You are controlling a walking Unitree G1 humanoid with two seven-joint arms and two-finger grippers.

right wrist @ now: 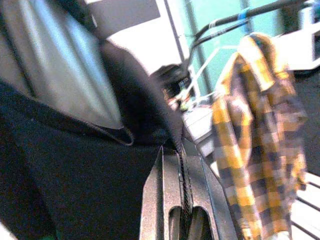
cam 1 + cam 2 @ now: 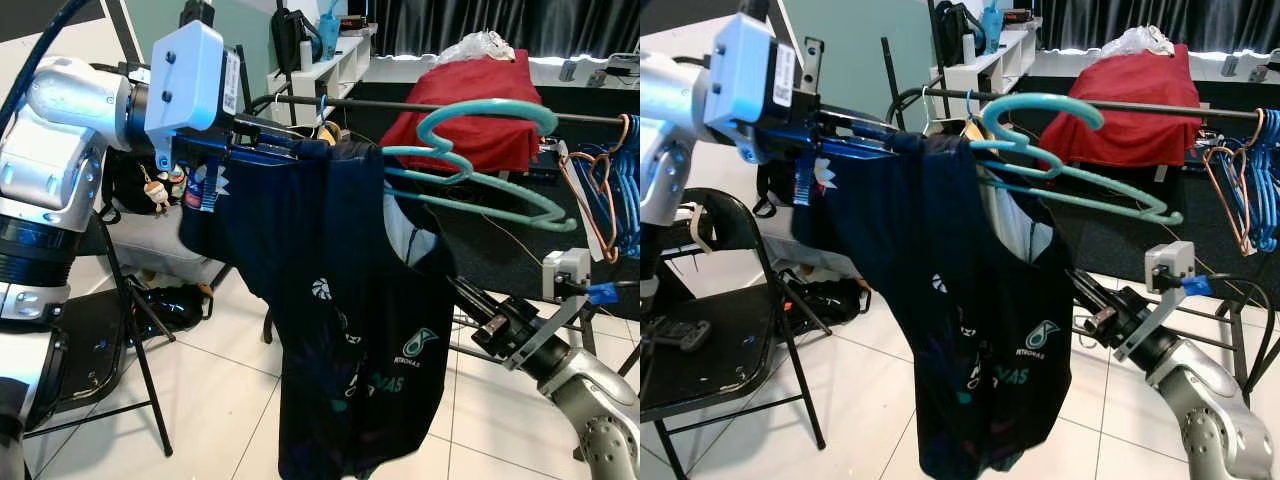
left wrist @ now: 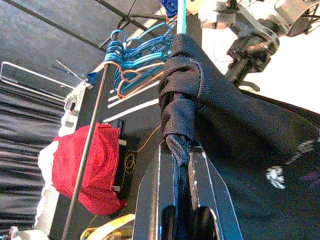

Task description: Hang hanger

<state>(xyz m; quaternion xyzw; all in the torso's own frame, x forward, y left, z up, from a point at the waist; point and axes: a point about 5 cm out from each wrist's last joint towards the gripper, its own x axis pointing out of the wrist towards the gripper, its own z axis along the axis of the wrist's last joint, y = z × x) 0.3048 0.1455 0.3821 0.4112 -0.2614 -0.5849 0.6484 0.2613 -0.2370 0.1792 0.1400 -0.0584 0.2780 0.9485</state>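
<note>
Left eye view: a dark shirt (image 2: 340, 330) hangs in the middle of the scene, draped over a teal hanger (image 2: 470, 165) whose hook curls up close to the rail (image 2: 420, 105) without sitting on it. The rail runs across behind, with a red cloth (image 2: 470, 100) beyond it and a bunch of blue and orange hangers (image 2: 610, 200) at its right end. A black folding chair (image 2: 710, 350) stands on the tiled floor (image 2: 230, 390) at the left.

The left arm (image 2: 60, 140) reaches across from the left at rail height. The left gripper (image 3: 182, 170) has its fingers pressed together on a bunched fold of the shirt at the shoulder, a little way from where the hanger's teal bar comes out of the cloth.

The right arm (image 2: 1200, 400) comes up from the lower right, beneath the hanger. The right gripper (image 1: 182, 170) has its fingers closed on the shirt's edge. In the right wrist view a yellow plaid shirt (image 1: 260, 125) hangs beyond.
</note>
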